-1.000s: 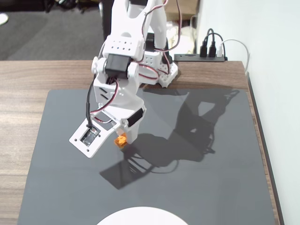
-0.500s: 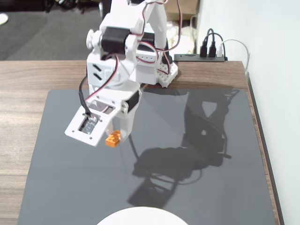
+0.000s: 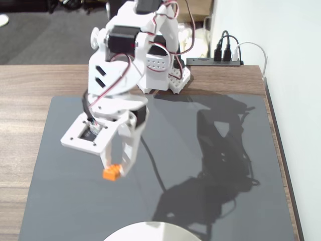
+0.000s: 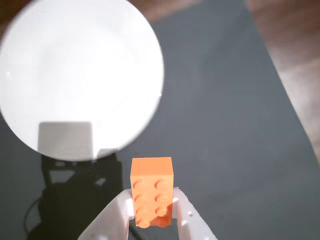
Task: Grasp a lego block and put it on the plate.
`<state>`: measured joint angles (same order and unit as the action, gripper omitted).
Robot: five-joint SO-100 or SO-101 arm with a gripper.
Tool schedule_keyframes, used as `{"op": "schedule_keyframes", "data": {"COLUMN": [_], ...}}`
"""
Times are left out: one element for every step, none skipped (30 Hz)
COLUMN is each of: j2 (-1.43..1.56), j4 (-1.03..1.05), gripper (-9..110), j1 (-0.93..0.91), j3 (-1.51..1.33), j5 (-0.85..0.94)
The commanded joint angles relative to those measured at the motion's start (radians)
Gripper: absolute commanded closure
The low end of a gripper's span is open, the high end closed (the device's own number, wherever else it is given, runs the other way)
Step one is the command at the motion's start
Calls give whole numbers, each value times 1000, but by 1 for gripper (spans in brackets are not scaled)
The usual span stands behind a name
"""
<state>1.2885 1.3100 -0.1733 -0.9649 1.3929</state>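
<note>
My white gripper (image 3: 117, 169) is shut on the orange lego block (image 3: 113, 172), which hangs in the air above the dark mat. In the wrist view the lego block (image 4: 151, 190) sticks out from between the two white fingers (image 4: 117, 215) of the gripper (image 4: 151, 205), studs toward the camera. The white plate (image 4: 80, 75) fills the upper left of the wrist view, apart from the block. In the fixed view only the plate's top rim (image 3: 150, 229) shows at the bottom edge, below and right of the gripper.
A dark grey mat (image 3: 220, 150) covers the wooden table (image 3: 25, 85). The arm's base (image 3: 165, 75) stands at the mat's far edge. A hub with black and white cables (image 3: 225, 55) sits at the back right by the white wall.
The gripper has lifted the lego block off the mat and carried it toward the near edge and slightly left, closer to the plate. The arm's shadow slid downward.
</note>
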Motion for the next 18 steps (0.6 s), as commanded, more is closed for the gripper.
{"op": "schedule_keyframes", "data": {"j2": [-35, -60, -91, -117, -144, -175, -204, -242, -276, -307, -337, -364, -390, -416, -436, -453, -469, -485], "j4": [-18, -18, -21, -26, -34, -38, -40, -43, -46, -54, -61, -69, -75, -80, -87, -92, -97, -100], "gripper": [99, 99, 99, 99, 99, 99, 99, 99, 99, 99, 99, 99, 99, 99, 99, 99, 99, 99], "j1": [32, 41, 52, 61, 71, 78, 86, 94, 98, 103, 104, 106, 107, 107, 107, 109, 109, 110], "j3": [127, 160, 196, 230, 261, 296, 328, 367, 402, 426, 451, 468, 485, 497, 500, 500, 500, 500], "j5": [9, 9, 9, 9, 9, 9, 9, 9, 9, 8, 5, 3, 3, 3, 3, 3, 3, 3]}}
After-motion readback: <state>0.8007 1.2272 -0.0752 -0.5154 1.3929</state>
